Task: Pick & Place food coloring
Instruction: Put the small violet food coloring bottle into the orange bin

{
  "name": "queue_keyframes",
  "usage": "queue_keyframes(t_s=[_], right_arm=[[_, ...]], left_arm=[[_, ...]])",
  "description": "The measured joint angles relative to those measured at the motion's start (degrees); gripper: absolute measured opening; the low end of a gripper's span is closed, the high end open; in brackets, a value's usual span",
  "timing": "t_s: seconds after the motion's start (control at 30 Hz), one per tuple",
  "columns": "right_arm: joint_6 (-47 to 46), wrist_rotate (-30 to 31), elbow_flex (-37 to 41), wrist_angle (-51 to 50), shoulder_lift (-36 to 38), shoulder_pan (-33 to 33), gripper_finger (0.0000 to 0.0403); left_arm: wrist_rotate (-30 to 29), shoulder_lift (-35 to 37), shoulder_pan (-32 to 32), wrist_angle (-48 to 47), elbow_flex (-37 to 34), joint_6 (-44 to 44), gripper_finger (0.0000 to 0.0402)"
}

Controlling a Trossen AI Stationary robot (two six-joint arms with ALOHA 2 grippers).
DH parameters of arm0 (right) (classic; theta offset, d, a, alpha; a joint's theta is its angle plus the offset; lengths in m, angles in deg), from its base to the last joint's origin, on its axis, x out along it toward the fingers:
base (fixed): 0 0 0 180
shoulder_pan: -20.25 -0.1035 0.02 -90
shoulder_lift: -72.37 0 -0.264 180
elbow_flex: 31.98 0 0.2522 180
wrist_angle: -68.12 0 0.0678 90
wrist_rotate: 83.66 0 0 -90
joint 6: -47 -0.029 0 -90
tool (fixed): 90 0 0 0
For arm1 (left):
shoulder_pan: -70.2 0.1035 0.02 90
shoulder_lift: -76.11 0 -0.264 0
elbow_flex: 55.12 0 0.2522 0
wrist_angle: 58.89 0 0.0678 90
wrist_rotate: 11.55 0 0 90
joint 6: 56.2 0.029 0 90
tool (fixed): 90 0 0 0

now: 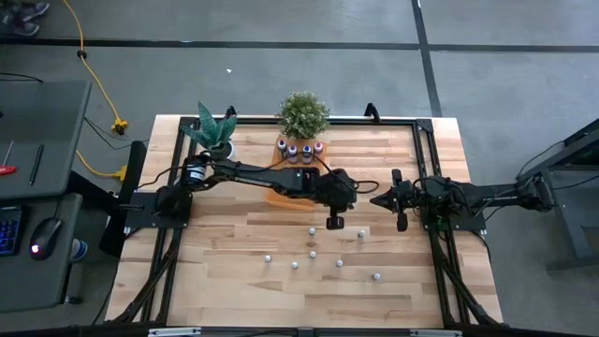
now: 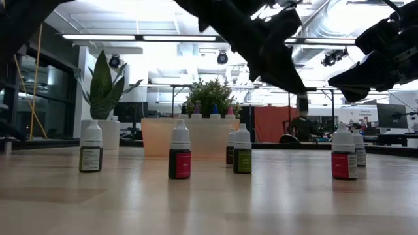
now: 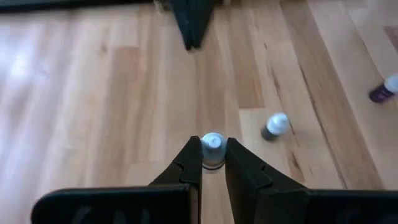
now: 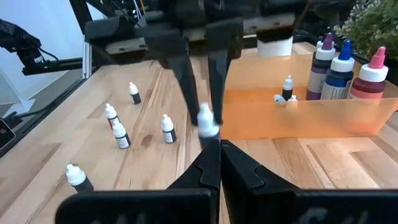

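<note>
Several tiny white-capped food coloring bottles stand upright on the wooden table, toward its near side. My left gripper hangs over them and is shut on one small bottle, which the right wrist view also shows. The orange tray lies just beyond, with larger bottles and a small bottle in it. My right gripper waits at the table's right side, shut and with nothing in it. My left gripper pinches the small bottle by its white cap, between the free ends of its two fingers. The fingers slant down at it from the table's left. The bottle is lifted clear of the table, cap up.
Two potted plants stand at the far edge behind the tray. Loose bottles stand close under the left gripper. A black frame runs around the table.
</note>
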Motion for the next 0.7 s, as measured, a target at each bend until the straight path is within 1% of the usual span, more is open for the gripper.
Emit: queue_keyframes(t_s=[0.07,0.13,0.2,0.27,0.33,0.4,0.47,0.53,0.6,0.67,0.7], right_arm=[[0.00,0.02,-0.02,-0.01,0.01,0.02,0.0000],[0.00,0.01,-0.02,-0.04,-0.02,0.00,0.0000],[0.00,0.02,0.00,-0.09,0.00,0.00,0.0000],[0.00,0.00,0.00,-0.16,0.11,0.00,0.0000],[0.00,0.12,0.00,0.03,-0.22,0.00,0.0000],[0.00,0.09,0.00,0.03,-0.37,0.00,0.0000],[0.00,0.11,-0.02,0.02,-0.66,0.00,0.0000],[0.00,0.09,0.00,-0.04,-0.85,0.00,0.0000],[0.00,0.09,-0.01,-0.03,-0.98,0.01,0.0000],[0.00,0.09,-0.01,-0.04,-1.01,0.01,0.0000],[0.00,0.09,0.00,-0.05,-1.12,0.00,0.0000]], left_arm=[[-0.40,1.39,0.00,-1.83,-0.07,0.21,0.0031],[-0.49,2.23,0.00,-1.26,0.06,0.22,0.0031],[-0.77,3.53,0.02,-4.03,-0.07,0.00,0.0031],[-2.44,4.15,0.00,-3.85,0.07,-0.25,0.0031],[-4.66,5.49,0.00,-7.64,-0.11,-0.77,0.0031],[-7.09,6.44,-0.02,-8.19,0.04,-1.29,0.0031],[-8.24,7.82,0.00,-11.49,-0.04,-1.68,0.0031],[-9.26,8.69,0.00,-12.50,0.00,-1.83,0.0031],[-11.18,10.14,0.00,-16.23,-0.07,-2.96,0.0031],[-13.61,11.08,0.00,-16.95,0.11,-5.16,0.0031],[-14.55,11.90,0.00,-19.65,0.00,-6.58,0.0031]])
